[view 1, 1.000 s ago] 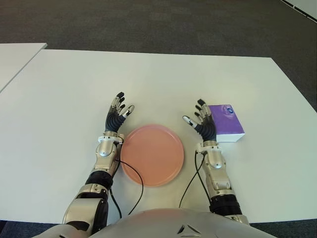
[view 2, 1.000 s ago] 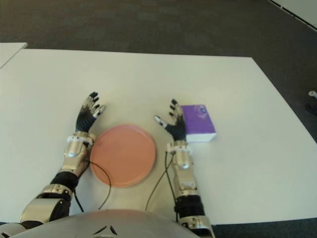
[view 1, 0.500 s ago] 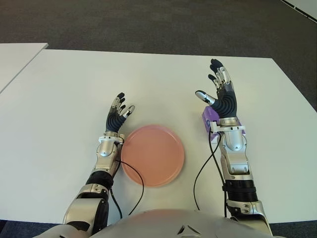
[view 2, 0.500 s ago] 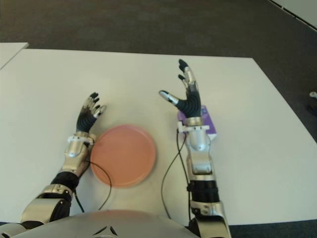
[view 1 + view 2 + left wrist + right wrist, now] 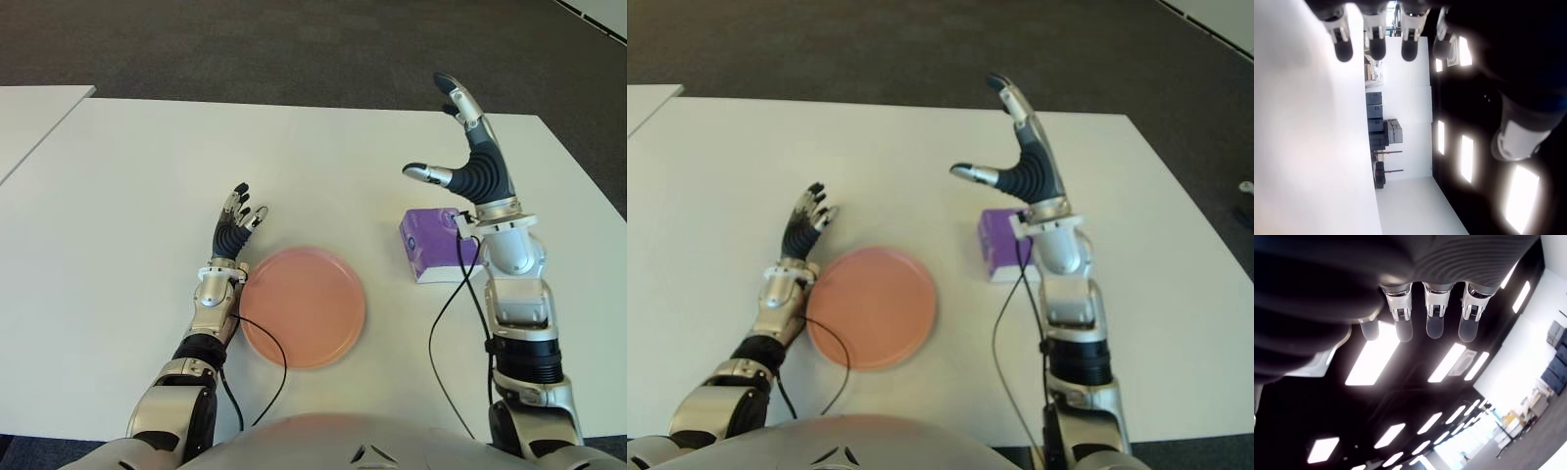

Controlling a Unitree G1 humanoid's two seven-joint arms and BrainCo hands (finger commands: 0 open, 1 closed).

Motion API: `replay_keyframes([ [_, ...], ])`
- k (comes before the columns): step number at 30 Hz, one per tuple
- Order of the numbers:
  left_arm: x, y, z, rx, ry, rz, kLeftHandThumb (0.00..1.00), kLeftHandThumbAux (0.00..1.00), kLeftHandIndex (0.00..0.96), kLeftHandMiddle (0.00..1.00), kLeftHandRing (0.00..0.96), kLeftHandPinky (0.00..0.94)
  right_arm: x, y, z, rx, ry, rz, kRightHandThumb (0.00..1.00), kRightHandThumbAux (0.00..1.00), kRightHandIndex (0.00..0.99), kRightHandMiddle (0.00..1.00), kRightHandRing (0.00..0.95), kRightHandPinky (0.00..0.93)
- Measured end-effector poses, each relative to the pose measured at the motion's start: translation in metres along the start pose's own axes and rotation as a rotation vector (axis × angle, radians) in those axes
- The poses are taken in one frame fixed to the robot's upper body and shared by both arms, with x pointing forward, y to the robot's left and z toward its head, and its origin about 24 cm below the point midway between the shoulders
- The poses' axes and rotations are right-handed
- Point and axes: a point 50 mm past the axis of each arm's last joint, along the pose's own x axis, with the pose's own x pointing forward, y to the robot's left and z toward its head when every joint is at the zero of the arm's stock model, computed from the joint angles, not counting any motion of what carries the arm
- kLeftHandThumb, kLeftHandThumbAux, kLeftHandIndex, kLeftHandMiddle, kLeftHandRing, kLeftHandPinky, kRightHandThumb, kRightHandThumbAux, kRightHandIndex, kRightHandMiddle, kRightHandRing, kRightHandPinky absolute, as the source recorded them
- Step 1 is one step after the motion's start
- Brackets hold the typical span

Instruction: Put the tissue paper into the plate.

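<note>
**Plate bare, tissue pack on the table to its right**

Your plate (image 5: 303,305) holds nothing: a round, shallow, salmon-pink disc with a smooth matte face and a low rim, lying flat on the white table (image 5: 118,196) near the robot's body. The tissue paper (image 5: 427,244) is a small purple rectangular pack with a round printed mark on its top face and pale sides. It sits flat on the table to the right of the plate, apart from it, with bare tabletop between the two.

Your right hand (image 5: 468,162) is raised above the table, over the far right part of the pack. Its fingers are extended and its thumb stands out toward the plate side; it grips nothing. Its own wrist view shows four straight fingertips (image 5: 1433,326) against ceiling lights. A dark cable hangs from that wrist and crosses in front of the pack.

Your left hand (image 5: 236,226) shows just beside the plate's left far edge, low to the table, fingers straight and loosely spread, holding nothing. A second dark cable (image 5: 271,362) loops from that forearm across the plate's near left rim.

The tabletop is plain, smooth and white, with straight edges. A second white table (image 5: 29,113) shows at the far left. Beyond lies dark grey carpet (image 5: 294,49) with a fine texture.
</note>
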Motion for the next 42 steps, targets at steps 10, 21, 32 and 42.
replay_keyframes([
  [10, 0.000, -0.002, 0.002, 0.002, -0.010, -0.009, 0.000, 0.539, 0.000, 0.000, 0.000, 0.000, 0.006, -0.018, -0.011, -0.096, 0.022, 0.041, 0.366, 0.369, 0.020, 0.000, 0.000, 0.000],
  [21, 0.000, -0.004, 0.002, 0.003, -0.009, -0.021, 0.000, 0.529, 0.000, 0.000, 0.000, 0.000, 0.004, -0.031, -0.027, -0.249, 0.076, 0.290, 0.420, 0.227, 0.000, 0.000, 0.000, 0.000],
  [32, 0.000, -0.005, 0.002, 0.003, -0.008, -0.026, 0.000, 0.553, 0.000, 0.000, 0.000, 0.000, 0.003, -0.036, -0.029, -0.434, 0.074, 0.514, 0.461, 0.148, 0.000, 0.000, 0.000, 0.000],
  [42, 0.000, -0.004, 0.001, -0.009, -0.005, -0.035, 0.000, 0.578, 0.000, 0.000, 0.000, 0.000, -0.014, -0.033, -0.061, -0.564, 0.147, 0.675, 0.428, 0.139, 0.000, 0.000, 0.000, 0.000],
])
